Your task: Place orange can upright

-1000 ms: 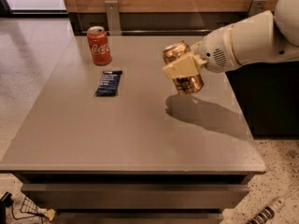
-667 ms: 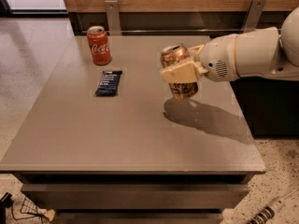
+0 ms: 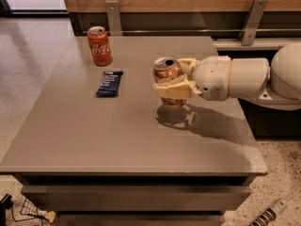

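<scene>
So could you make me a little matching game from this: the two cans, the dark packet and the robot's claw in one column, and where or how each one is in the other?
1. orange can
2. red Coca-Cola can
3. dark blue packet
4. gripper

A. lying flat on the table
B. standing free, far left
C. closed on a can, over the table's right half
D. upright, clamped from the right

Pairs: 1-D, 2-B, 3-A, 4-C.
</scene>
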Available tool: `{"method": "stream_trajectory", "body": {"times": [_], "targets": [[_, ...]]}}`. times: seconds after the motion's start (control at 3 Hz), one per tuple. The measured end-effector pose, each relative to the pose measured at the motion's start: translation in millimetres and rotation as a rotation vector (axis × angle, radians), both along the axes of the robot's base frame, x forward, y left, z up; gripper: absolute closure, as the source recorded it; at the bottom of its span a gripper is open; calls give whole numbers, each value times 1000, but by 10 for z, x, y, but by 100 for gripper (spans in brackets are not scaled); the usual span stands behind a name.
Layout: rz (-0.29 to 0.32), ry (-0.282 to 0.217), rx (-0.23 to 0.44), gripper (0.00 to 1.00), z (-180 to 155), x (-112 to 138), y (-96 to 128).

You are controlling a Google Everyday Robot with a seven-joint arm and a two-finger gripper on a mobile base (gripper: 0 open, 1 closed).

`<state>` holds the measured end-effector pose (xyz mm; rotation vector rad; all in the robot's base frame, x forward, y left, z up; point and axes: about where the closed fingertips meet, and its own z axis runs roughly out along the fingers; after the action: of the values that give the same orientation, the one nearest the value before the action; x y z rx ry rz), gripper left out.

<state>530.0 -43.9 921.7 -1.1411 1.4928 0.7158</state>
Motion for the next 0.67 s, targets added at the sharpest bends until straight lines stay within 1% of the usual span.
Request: {"method": "stream_trajectory", "body": {"times": [0.33, 0.67], "targets": [[34, -61, 22, 100, -116, -15, 23], [43, -77, 44, 100, -215, -23, 13]]}}
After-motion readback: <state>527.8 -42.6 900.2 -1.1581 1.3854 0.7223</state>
